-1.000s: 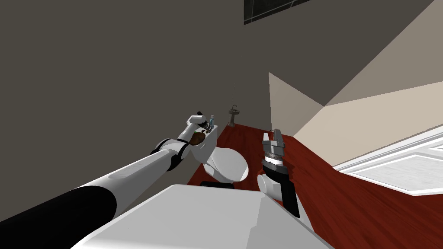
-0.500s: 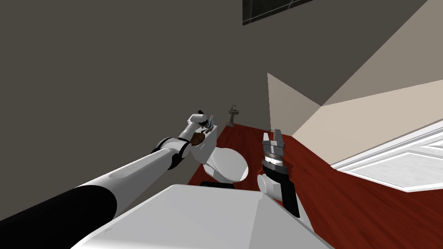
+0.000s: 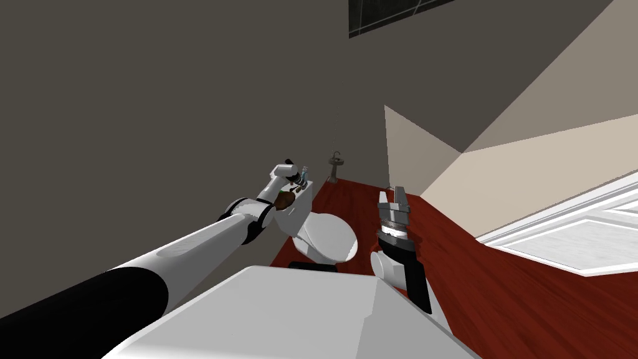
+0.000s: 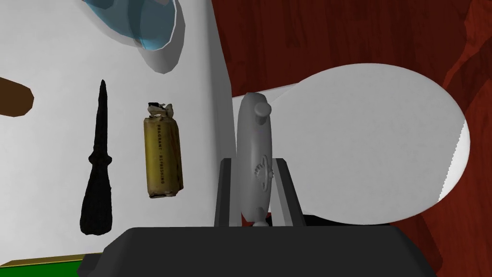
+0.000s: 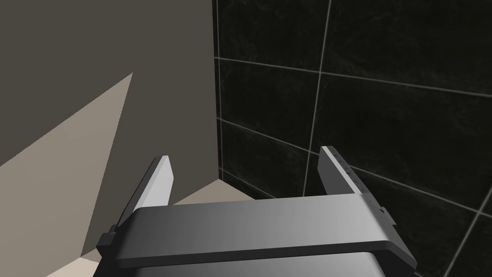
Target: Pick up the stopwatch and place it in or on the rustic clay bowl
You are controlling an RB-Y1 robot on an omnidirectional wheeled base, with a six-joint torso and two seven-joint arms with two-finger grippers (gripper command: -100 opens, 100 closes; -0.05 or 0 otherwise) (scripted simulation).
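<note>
A grey stopwatch [image 4: 254, 158] stands edge-on between the fingers of my left gripper [image 4: 255, 192], which is shut on it. It hangs over the front edge of the white toilet tank lid [image 4: 53, 144]. Another brown object shows as a sliver on the far side of the tank lid, cut off by the picture's edge. In the head view the bowl [image 3: 285, 199] sits on the tank beside my left wrist, and the left gripper [image 3: 294, 179] is over the tank top. My right gripper [image 3: 394, 194] is held upright over the floor, open with nothing between its fingers [image 5: 156, 185].
On the tank lid lie a black pointed tool [image 4: 97, 168], a yellow-brown wrapped packet [image 4: 163, 156] and a blue glass object [image 4: 144, 24]. The shut white toilet lid [image 4: 370, 144] lies below the stopwatch, over a red-brown wood floor [image 3: 498, 280]. A small pedestal sink [image 3: 336, 163] stands against the far wall.
</note>
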